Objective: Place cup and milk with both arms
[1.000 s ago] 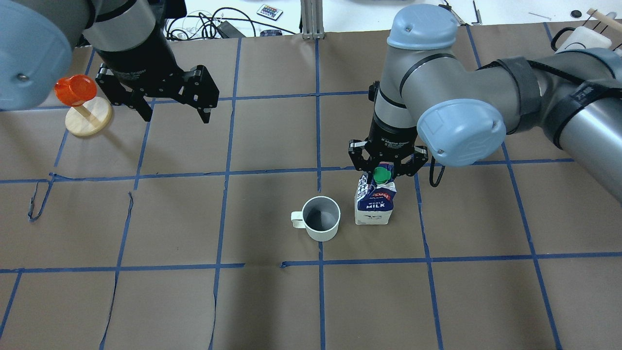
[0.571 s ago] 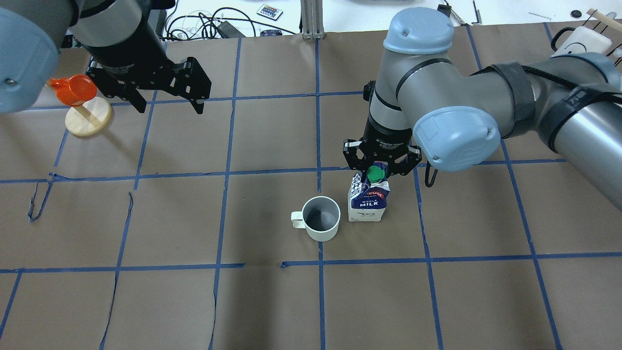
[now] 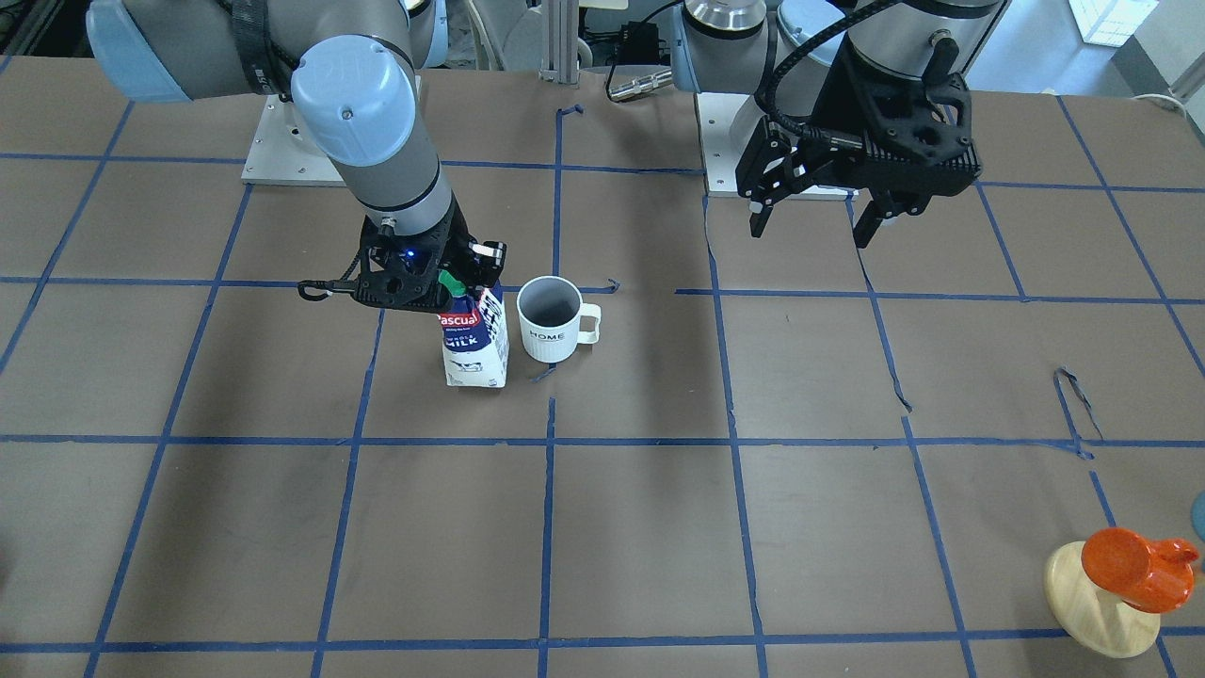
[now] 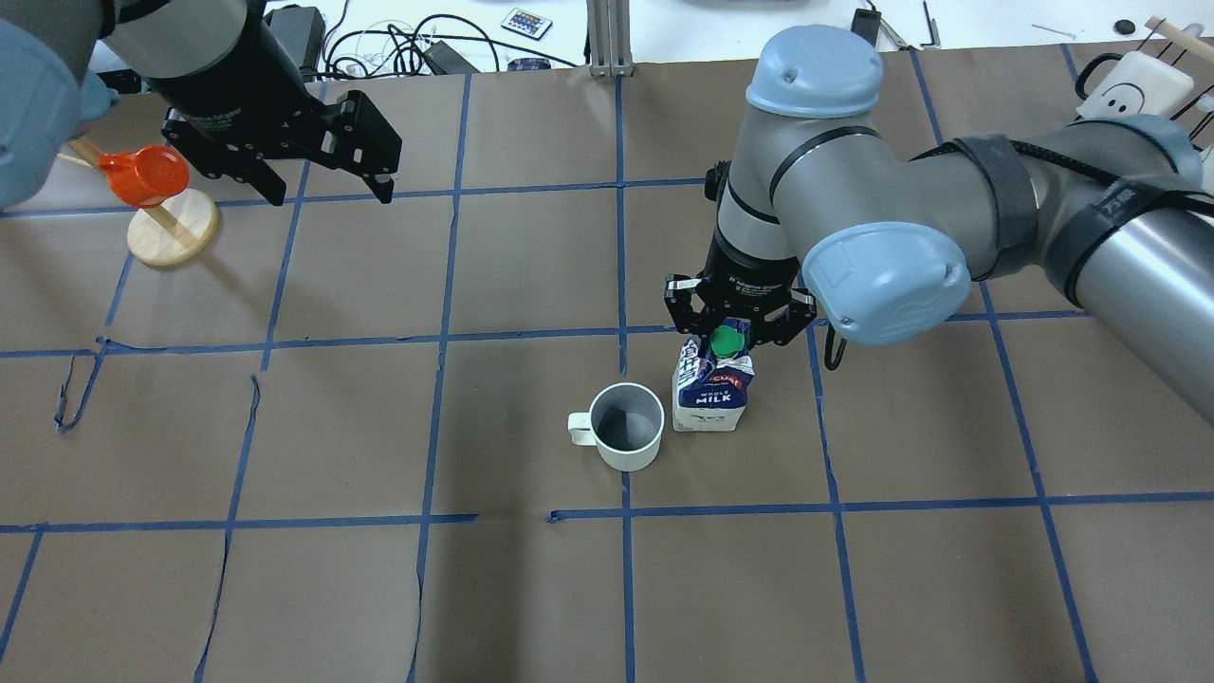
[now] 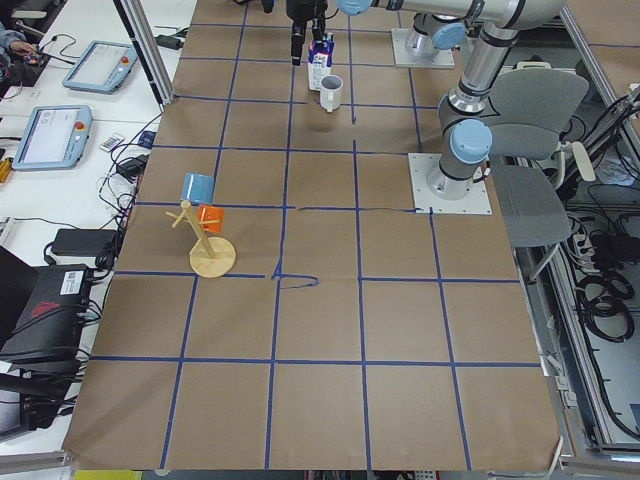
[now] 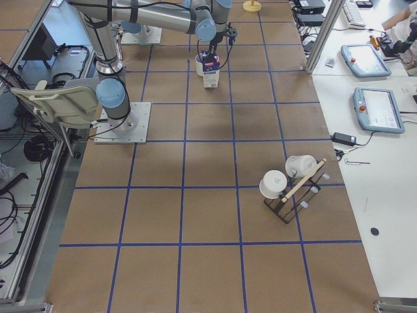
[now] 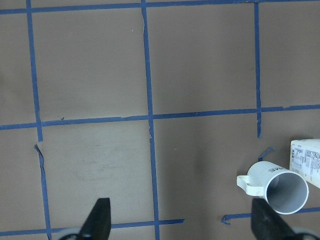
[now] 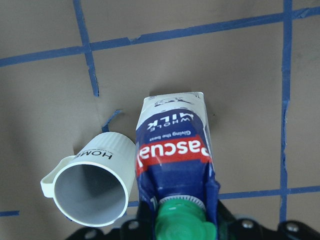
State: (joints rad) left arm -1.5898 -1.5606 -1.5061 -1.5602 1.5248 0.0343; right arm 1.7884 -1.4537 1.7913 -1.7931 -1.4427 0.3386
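- At the centre of the desk [image 4: 285, 588], the right claw [image 4: 732, 332] is clamped on the gable top of the milk [image 4: 709, 396], which stands upright directly beneath it.
- The right wrist camera shows the crowding: the cup [image 8: 90, 192] sits just beside the carton's wall, and whether they touch cannot be told. The overhead view suggests a thin gap.
- The front-facing camera shows the cup's "HOME" lettering, with the handle towards the robot's left.
- The right arm [image 4: 854, 190] reaches inward, wrist vertical over the carton.
- The left claw [image 4: 331, 194] hangs raised, spread wide and empty, well apart from both, far from an orange cup on a wooden stand [image 4: 152, 190].
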